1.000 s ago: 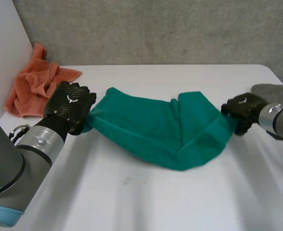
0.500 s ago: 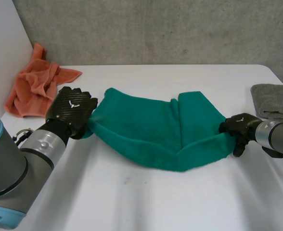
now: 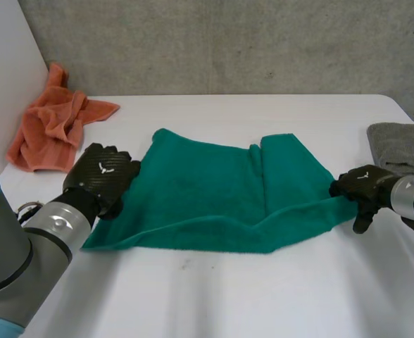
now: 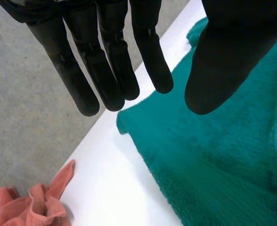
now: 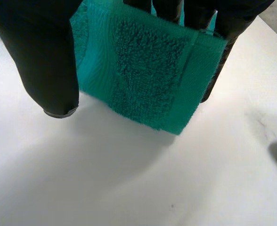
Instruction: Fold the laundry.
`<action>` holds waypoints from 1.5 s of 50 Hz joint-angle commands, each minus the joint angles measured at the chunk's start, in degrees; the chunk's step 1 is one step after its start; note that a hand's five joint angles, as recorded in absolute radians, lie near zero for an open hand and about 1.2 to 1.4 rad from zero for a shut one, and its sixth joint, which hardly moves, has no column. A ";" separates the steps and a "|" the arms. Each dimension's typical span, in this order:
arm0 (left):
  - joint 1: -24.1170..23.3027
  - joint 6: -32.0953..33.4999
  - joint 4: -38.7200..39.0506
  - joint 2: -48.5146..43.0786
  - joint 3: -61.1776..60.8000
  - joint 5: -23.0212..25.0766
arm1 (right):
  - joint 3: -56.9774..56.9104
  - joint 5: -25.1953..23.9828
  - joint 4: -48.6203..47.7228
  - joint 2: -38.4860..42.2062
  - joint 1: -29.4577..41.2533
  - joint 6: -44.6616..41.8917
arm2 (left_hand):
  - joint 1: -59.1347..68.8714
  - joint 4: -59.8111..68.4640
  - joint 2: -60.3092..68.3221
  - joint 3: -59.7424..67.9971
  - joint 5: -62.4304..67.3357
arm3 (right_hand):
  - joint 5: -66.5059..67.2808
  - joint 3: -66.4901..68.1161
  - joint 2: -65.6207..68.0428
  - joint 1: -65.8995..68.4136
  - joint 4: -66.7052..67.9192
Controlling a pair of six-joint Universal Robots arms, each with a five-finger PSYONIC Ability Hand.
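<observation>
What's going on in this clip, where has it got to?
The robot is working on a green towel that lies mostly flat on the white table. Its right hand grips the towel's near right corner and holds it just off the table. Its left hand is at the towel's left edge with fingers straight, gripping nothing. A crumpled orange cloth lies at the far left and a grey cloth at the right edge.

A white bench [image 3: 214, 296] stands against a rough grey concrete wall [image 3: 228, 42]. A plain white panel [image 3: 3, 70] rises along the bench's left side.
</observation>
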 commanded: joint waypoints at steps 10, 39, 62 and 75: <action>3.17 5.73 -9.94 1.94 -1.97 -0.55 | 20.20 -7.10 -9.39 -23.67 -8.43 2.17 | -22.87 -22.96 -22.71 -23.05 -22.58 | -3.62 -3.53 -5.48 1.17 -3.21; 1.76 -3.50 -4.67 1.50 -0.65 0.24 | 19.15 -5.17 -15.20 -21.47 -5.71 10.44 | -40.89 -40.97 -40.72 -41.06 -40.60 | -26.41 -26.32 -28.27 -21.62 -26.00; 1.85 -3.33 -4.75 1.15 -0.47 0.33 | 18.27 0.28 -14.76 -18.04 -2.10 4.20 | -40.72 -40.80 -40.56 -40.90 -40.43 | -26.41 -26.32 -28.27 -21.62 -26.00; 2.37 -3.33 -5.54 -0.87 -1.00 0.07 | 17.30 0.46 -14.76 -15.67 -1.58 3.58 | -39.88 -39.96 -39.72 -40.05 -39.59 | -26.41 -26.32 -28.27 -21.62 -26.00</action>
